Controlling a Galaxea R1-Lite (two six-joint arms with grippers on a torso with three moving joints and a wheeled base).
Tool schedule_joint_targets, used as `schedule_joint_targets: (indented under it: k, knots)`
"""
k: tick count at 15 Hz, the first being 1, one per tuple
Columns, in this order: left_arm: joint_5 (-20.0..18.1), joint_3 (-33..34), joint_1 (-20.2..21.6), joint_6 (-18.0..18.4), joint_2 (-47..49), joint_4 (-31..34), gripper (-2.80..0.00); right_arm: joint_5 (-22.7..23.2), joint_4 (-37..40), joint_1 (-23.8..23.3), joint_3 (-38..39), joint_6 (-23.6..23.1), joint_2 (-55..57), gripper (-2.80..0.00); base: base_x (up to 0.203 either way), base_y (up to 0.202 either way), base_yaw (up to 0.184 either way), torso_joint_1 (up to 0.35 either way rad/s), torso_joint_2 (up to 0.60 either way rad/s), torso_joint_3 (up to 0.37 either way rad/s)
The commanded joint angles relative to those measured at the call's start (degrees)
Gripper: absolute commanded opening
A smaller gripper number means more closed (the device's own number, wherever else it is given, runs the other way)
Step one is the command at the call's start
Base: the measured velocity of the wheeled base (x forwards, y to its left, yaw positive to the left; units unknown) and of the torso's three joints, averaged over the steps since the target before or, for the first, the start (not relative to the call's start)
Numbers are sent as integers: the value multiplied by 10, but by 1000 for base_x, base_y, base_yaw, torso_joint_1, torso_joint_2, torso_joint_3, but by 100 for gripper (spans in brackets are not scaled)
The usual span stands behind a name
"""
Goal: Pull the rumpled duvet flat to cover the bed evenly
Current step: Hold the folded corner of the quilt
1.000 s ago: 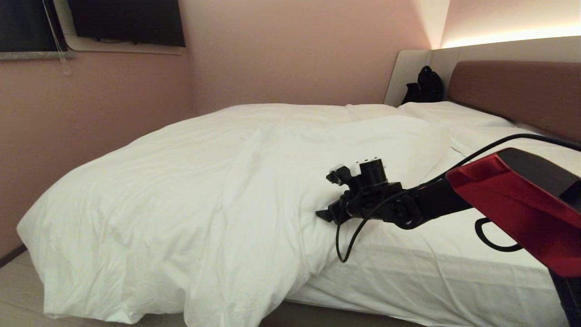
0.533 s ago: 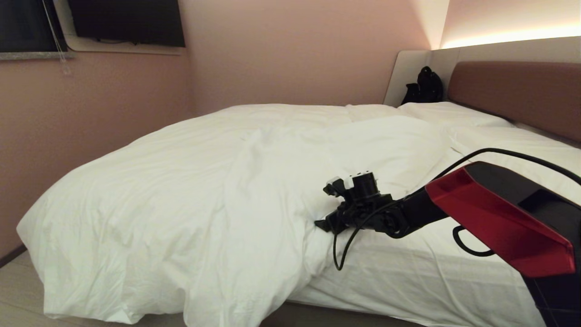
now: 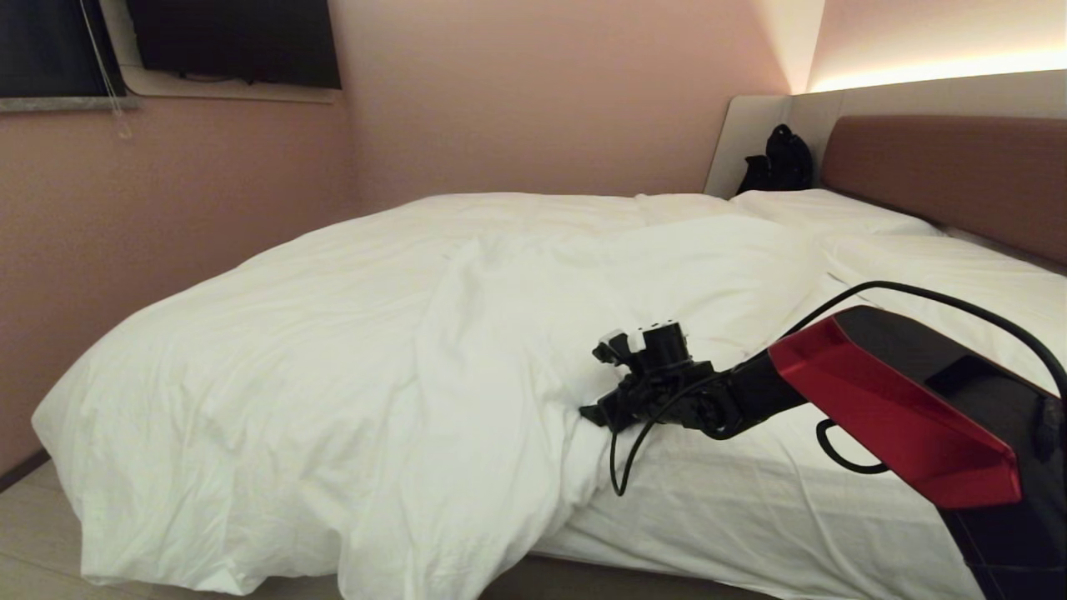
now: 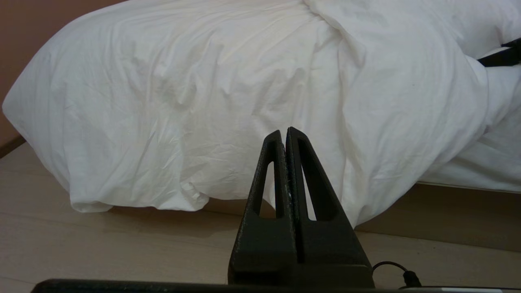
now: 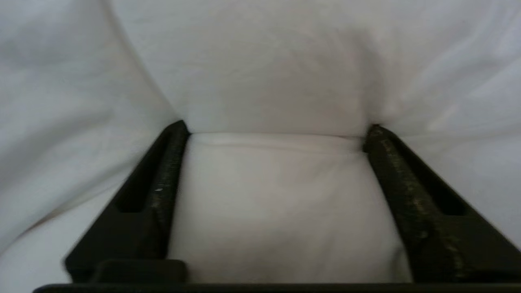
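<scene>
White duvet [image 3: 350, 350] bunched over bed [image 3: 792, 508] foot end, hanging toward floor, right pincer [image 5: 276, 130] spread wide, tips pressed into duvet edge, left pincer [image 4: 285, 134] closed, empty, held up in front of bed

So the duvet [image 3: 350, 367] sits bunched over the bed's [image 3: 775, 508] left side, spilling off its front-left corner, and the right gripper [image 3: 593, 414] is at the duvet's front-right edge.
</scene>
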Motion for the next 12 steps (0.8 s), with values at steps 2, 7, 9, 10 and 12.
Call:
schedule_joint_targets:
  k: [2,7,9,10,12]
  knots:
    - [0,0,0,0,0,0,-280,-1,2,0,0,-1,5,-280,0,0,0,0,0,0]
    - [0,0,0,0,0,0,-280,-7,1,0,4,20,-29,-280,0,0,0,0,0,0]
    - [0,0,0,0,0,0,-280,-9,2,0,4,26,-37,-280,0,0,0,0,0,0]
    - [0,0,0,0,0,0,-280,-9,2,0,7,29,-45,-280,0,0,0,0,0,0]
    - [0,0,0,0,0,0,-280,-8,2,0,20,37,-82,-280,0,0,0,0,0,0]
